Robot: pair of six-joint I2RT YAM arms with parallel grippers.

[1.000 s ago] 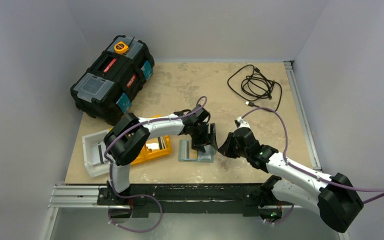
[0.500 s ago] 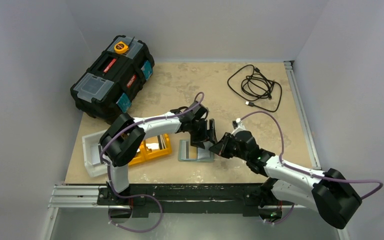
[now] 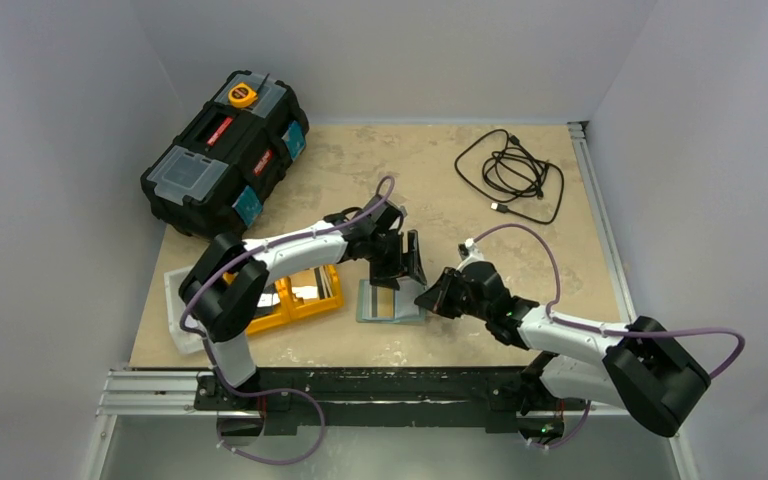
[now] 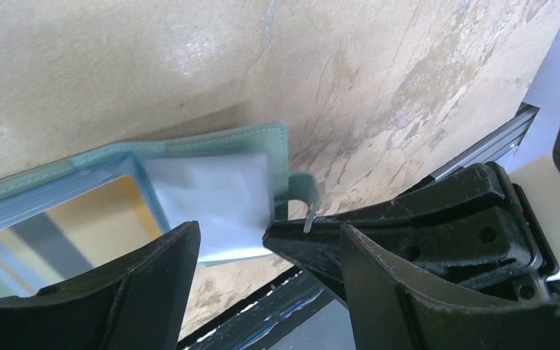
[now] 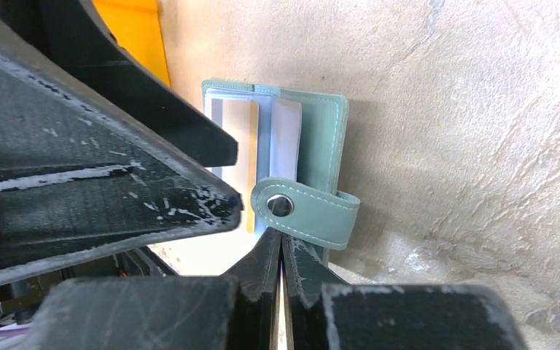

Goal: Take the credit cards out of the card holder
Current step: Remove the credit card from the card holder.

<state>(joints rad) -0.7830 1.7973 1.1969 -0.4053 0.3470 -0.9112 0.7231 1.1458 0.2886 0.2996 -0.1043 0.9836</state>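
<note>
The card holder (image 5: 324,138) is grey-green with pale blue lining, its exposed card (image 5: 244,131) gold, the table (image 3: 430,170) mottled beige.

White-and-black arms (image 3: 300,248) trailing purple cables (image 3: 505,226).

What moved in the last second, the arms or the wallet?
The right gripper, shut, slid left until its tips reached the wallet's strap. The left gripper, open over the wallet, shifted slightly farther back. Wallet, toolbox and cable stayed put.
</note>
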